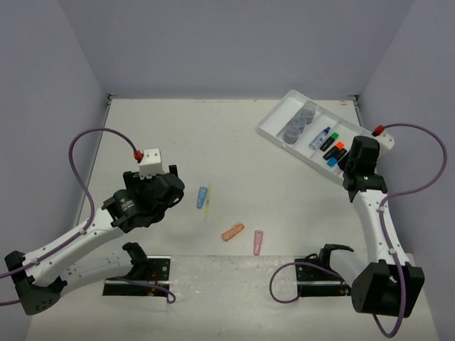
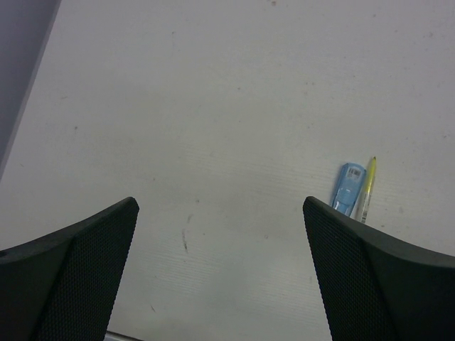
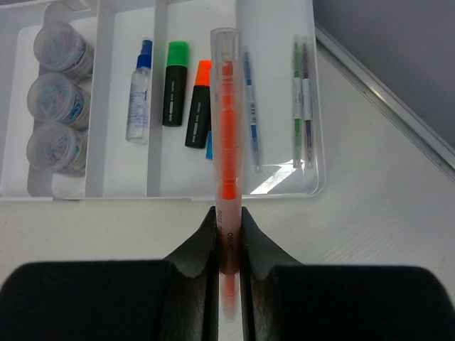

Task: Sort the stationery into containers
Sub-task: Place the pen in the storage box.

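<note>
Orange clear-barrelled pen [image 3: 226,142] sitting clamped in right claw [image 3: 227,231], pointing out over near edge of white divided tray [image 3: 117,170].
Tray holding three round pots [image 3: 60,99] in one compartment, spray bottle [image 3: 138,92] in the next; green-capped highlighter [image 3: 174,85], orange-capped highlighter [image 3: 199,106] and thin pens [image 3: 302,99] lying further along.
Left claw [image 2: 219,206] hanging wide open, gripping nothing, above worktop [image 2: 213,106].
Blue capsule [image 2: 348,188] and yellow pen [image 2: 366,188] lying side by side near one finger.
Orange capsule [image 1: 232,231] and pink capsule [image 1: 258,241] lying nearer arm bases.

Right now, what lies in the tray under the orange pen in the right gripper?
The orange pen covers most of a blue item; only a sliver shows. Flanking it lie an orange-capped highlighter and a thin blue pen.
</note>
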### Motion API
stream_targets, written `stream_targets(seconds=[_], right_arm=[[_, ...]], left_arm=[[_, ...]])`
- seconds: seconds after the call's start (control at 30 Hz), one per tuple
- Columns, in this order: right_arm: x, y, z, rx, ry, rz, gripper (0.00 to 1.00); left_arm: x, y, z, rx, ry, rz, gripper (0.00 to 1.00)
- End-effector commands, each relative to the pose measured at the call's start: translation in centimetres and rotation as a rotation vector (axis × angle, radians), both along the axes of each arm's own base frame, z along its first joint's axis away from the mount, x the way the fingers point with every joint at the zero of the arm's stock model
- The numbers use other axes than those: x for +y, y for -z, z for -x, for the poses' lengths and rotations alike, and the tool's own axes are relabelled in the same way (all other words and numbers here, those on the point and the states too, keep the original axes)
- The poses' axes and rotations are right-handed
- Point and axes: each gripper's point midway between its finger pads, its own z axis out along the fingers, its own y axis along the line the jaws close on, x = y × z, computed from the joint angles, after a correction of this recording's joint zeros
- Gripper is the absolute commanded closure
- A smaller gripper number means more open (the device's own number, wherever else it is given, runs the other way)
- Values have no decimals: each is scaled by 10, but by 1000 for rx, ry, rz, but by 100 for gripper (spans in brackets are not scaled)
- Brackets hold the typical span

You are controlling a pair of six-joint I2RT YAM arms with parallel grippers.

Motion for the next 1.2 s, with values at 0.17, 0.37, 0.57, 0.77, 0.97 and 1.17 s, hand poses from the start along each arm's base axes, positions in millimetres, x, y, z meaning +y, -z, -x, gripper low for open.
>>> stream_targets(seconds=[0.17,0.37,0.57,0.77,0.97,1.17], right_arm=[[-35,13,-10,29,69,-49,100],[-46,35,-20,104,51,-87,100],[-66,57,-24,231,105,-55,95],[-80,74,-49,330,113,-48,94],[-93,97,-65,416,131,-47,83],[-95,108,-76,449,111,-66,65]], left_arm=[[7,-14,-5,-110,-37,78,0],[9,-9,-14,-70,-53,65,0],[14,3,-24,-11,-83,51,0],[9,6,-23,8,-43,58,0],[4,6,-23,15,-10,66,0],[-1,7,-23,27,22,67,0]])
